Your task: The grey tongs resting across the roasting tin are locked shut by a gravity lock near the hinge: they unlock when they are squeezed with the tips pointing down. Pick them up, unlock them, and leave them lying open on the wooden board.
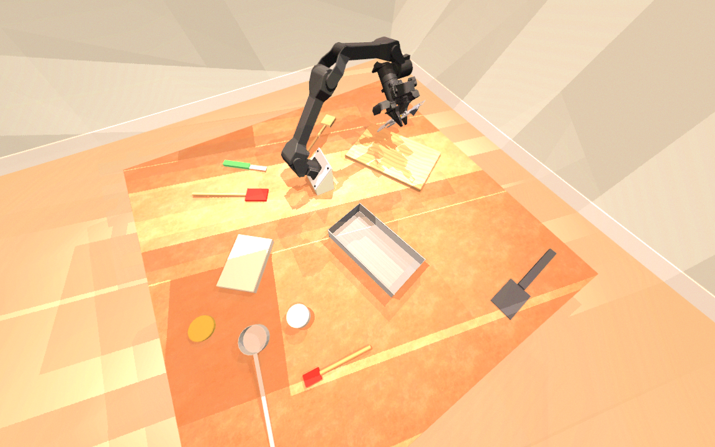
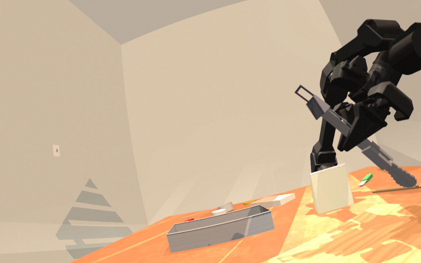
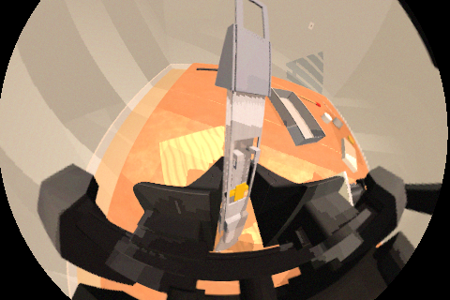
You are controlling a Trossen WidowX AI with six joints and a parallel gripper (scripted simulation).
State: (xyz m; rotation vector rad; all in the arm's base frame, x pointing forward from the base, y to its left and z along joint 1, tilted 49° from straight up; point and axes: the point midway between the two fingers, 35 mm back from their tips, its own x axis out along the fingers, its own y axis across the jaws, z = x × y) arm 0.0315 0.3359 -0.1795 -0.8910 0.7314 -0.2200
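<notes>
The jaws are clamped on the grey tongs (image 1: 389,123) (image 2: 336,121) (image 3: 246,112), gripping them partway along their length. In the top view the black arm (image 1: 310,117) (image 2: 416,49) (image 3: 424,198) reaches from the upper middle of the frame toward the right, and the tongs are held near the far edge of the wooden board (image 1: 410,166) (image 2: 369,241) (image 3: 189,150). The exterior view shows them well tilted: the end with the rectangular loop is up and to the left, and the scalloped end points down to the lower right. A yellow part (image 3: 241,192) shows on the tongs just by the jaws in the wrist view; whether the lock is released is hard to tell from here.

The roasting tin (image 1: 393,234) (image 2: 222,232) (image 3: 309,137) sits on the desk (image 1: 460,222) (image 2: 140,238) (image 3: 178,122), around the middle of the top view, with the tongs well apart from it. A green-handled knife (image 1: 236,164) (image 2: 367,178) lies at the upper left of that frame, and a dark spatula (image 1: 510,298) (image 3: 206,69) lies at the lower right.
</notes>
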